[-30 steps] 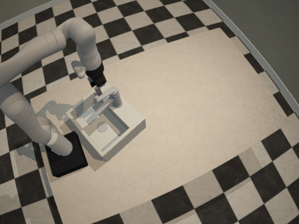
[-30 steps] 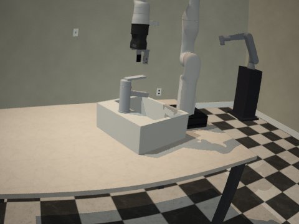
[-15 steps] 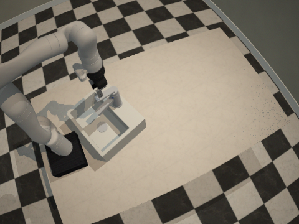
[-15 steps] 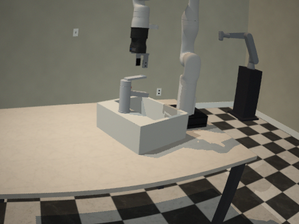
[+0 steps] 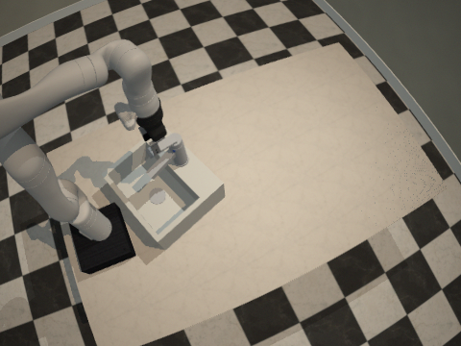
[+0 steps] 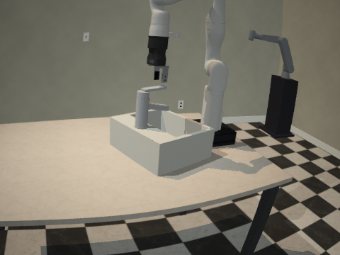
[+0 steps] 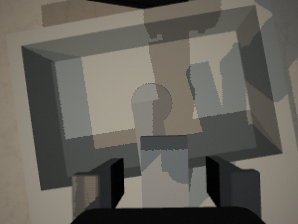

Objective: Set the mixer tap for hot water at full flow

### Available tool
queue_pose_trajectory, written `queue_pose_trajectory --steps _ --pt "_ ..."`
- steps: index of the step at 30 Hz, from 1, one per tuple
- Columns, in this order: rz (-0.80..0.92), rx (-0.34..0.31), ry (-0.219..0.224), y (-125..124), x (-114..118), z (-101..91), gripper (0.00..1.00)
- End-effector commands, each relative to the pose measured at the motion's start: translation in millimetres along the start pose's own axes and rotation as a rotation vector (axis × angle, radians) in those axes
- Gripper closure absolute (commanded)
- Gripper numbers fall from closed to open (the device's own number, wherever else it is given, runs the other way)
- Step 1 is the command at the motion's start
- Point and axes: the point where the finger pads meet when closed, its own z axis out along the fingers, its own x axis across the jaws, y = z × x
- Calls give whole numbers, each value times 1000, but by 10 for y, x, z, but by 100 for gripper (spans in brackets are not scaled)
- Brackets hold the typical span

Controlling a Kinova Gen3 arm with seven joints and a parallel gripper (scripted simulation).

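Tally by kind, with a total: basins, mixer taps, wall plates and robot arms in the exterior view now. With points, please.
Basins: 1, the white box-shaped basin [image 5: 204, 197] [image 6: 184, 156] [image 7: 25, 120]
Mixer taps: 1, the grey tap [image 5: 180, 153] [image 6: 142, 110]
Wall plates: 2, the upper plate [image 6: 86, 37] and the lower plate [image 6: 180, 104]
Robot arms: 2, the near arm [image 5: 48, 96] [image 6: 217, 78] and the far arm [image 6: 286, 53]
Total: 6

arm [image 5: 43, 96] [image 6: 216, 42] — cropped by frame edge, red dot indiscernible
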Motion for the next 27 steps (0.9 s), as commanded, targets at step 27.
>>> queue_pose_trajectory --steps 27 --pt "-1 4 1 -11 0 111 0"
